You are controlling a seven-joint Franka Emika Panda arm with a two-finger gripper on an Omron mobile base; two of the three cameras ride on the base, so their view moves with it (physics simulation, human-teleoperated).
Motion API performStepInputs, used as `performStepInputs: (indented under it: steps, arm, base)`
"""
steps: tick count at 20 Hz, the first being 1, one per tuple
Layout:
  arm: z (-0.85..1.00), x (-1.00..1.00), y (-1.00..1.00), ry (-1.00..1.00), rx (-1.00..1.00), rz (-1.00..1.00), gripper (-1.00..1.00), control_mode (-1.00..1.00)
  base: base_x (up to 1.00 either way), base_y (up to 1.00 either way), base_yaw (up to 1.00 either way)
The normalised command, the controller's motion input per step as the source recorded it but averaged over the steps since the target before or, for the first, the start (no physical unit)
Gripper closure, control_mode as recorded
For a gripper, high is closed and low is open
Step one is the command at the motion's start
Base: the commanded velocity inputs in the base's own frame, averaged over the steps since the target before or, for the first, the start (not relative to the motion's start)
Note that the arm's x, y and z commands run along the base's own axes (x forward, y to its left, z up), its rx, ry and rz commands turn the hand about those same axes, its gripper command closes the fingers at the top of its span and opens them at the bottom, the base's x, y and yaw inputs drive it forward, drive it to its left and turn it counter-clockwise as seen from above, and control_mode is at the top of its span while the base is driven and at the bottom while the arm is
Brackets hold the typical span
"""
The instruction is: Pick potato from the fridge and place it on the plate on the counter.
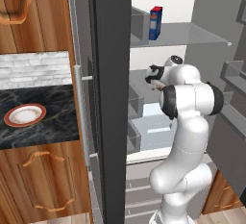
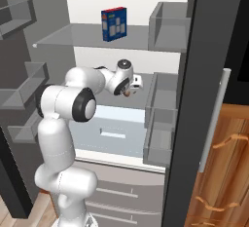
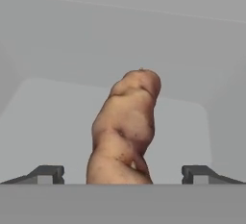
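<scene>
While inside fridge:
gripper: fingers spread wide, not touching potato
potato: upright between fingertips
plate: on counter, well apart

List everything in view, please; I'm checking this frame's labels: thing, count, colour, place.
potato: one, brown, in the fridge between the open finger tips, neither touching it
carton: one, blue and red, upright on the upper glass shelf
fridge: one, grey with dark door edge, door open, silver bar handle
drawer: one, pale blue, low inside the fridge
plate: one, white with reddish-brown rim, bare, on the counter
counter: one, black marble, left of the fridge
cabinets: brown wood, above and below the counter
arm: one, white, reaching into the fridge
gripper: one, dark tips, open
</scene>
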Motion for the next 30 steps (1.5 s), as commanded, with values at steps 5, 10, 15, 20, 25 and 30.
performStepInputs:
  steps: [5,10,15,20,25,30]
  arm:
    - [-0.25,0.01,0.00,0.00,0.00,0.00,1.00,-1.00]
    - [-0.02,-0.10,0.00,0.00,0.00,0.00,1.00,-1.00]
    - [0.19,-0.65,0.03,0.00,0.00,-0.04,1.00,-1.00]
    - [0.44,-0.79,0.23,0.00,0.00,-0.05,1.00,-1.00]
    - [0.29,-0.99,0.26,0.00,0.00,-0.04,1.00,-1.00]
    - [0.26,-1.00,0.32,0.00,0.00,-0.06,1.00,-1.00]
  base:
    - [0.00,0.00,0.00]
    - [0.00,0.00,0.00]
    - [0.00,0.00,0.00]
    - [0.00,0.00,0.00]
    - [0.00,0.00,0.00]
    - [0.00,0.00,0.00]
